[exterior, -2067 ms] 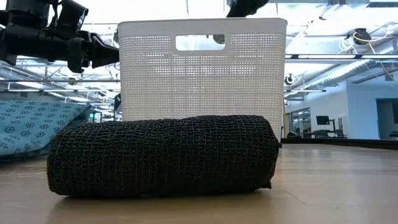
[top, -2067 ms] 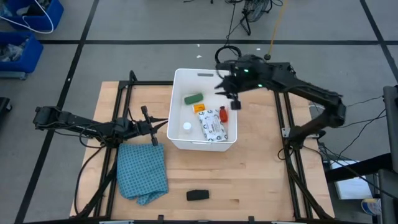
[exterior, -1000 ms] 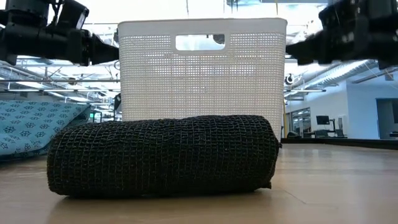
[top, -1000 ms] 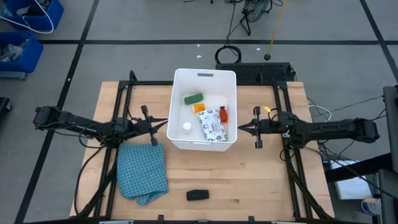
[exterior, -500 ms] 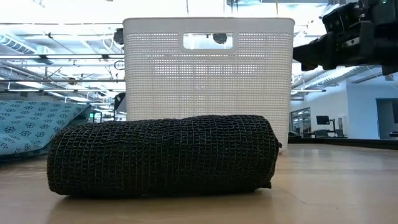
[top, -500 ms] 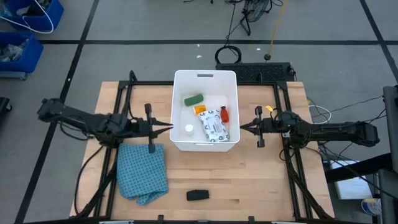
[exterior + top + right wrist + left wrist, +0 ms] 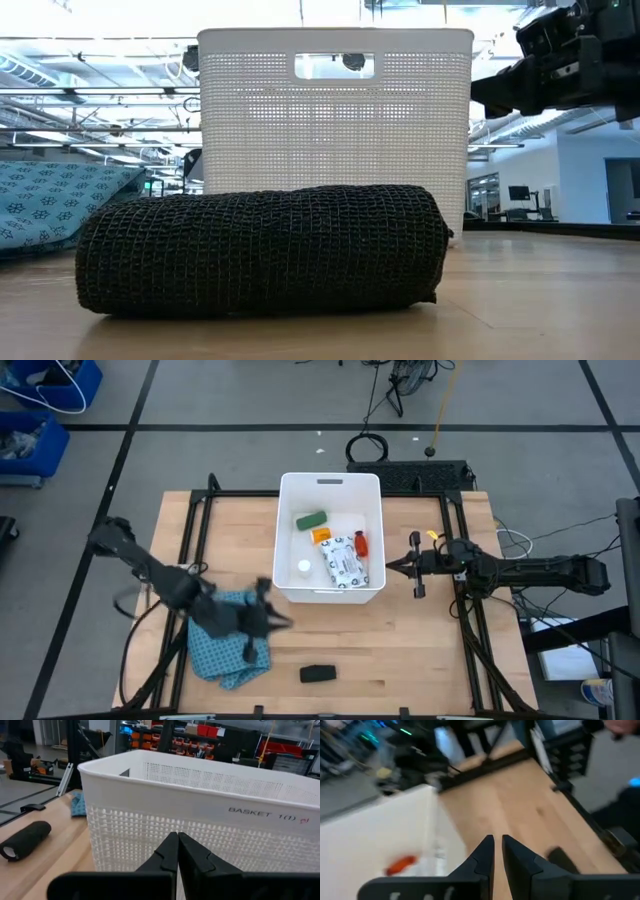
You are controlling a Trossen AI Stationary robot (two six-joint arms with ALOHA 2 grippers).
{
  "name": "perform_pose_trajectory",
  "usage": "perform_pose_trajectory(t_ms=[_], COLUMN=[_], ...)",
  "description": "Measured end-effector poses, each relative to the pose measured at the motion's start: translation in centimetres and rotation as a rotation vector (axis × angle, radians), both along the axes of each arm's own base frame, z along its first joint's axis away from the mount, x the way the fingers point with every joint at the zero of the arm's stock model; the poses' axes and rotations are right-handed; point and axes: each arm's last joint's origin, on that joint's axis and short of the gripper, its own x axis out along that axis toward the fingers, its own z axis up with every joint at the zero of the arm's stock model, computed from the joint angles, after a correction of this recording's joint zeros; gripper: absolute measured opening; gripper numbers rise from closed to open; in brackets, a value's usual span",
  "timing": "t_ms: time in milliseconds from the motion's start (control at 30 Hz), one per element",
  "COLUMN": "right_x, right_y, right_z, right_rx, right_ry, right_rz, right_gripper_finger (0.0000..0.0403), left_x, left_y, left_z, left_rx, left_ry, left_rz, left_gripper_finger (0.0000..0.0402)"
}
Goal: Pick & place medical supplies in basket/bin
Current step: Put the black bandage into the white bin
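Black oblong piece, netted like a rolled bandage, lying on bare wood ahead of left gripper, fingers nearly together, holding nothing. Right gripper closed beside white basket.

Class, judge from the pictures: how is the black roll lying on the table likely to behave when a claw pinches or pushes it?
The black roll shows a knitted mesh surface, so it probably squashes under a pinch. Its rounded, cylinder-like shape suggests it may roll if pushed sideways. The rough weave likely grips well rather than slipping.

Left end effector nearly closed, above wooden table, beside basket.
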Motion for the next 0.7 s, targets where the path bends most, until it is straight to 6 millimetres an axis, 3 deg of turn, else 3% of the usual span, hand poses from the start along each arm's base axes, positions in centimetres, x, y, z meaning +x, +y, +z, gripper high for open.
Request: perform_pose_trajectory(t_ms=[133,267,467,700], right_x=[0.0,0.0,0.0,0.0], right_y=[0.0,0.0,0.0,-0.1], right_z=[-0.1,0.0,0.0,0.0], right_rx=[0.008,0.016,0.015,0.006], right_ry=[0.012,0.004,0.002,0.000], right_rz=[-0.001,-0.002,-0.003,-0.011], right_gripper_finger=[0.0000,0.0000,0.0000,0.0000], left_x=[1.3,2.3,4.1,6.2], left_y=[-3.1,-5.0,-6.9,-7.2], left_z=[-2.6,-4.5,-8.3,-11.4], left_rx=[-0.004,-0.064,-0.178,-0.233], left_ry=[0.091,0.146,0.285,0.334], left_rz=[-0.062,-0.047,-0.052,0.023], left_gripper_finger=[0.0045,0.0074,0.0168,0.0279])
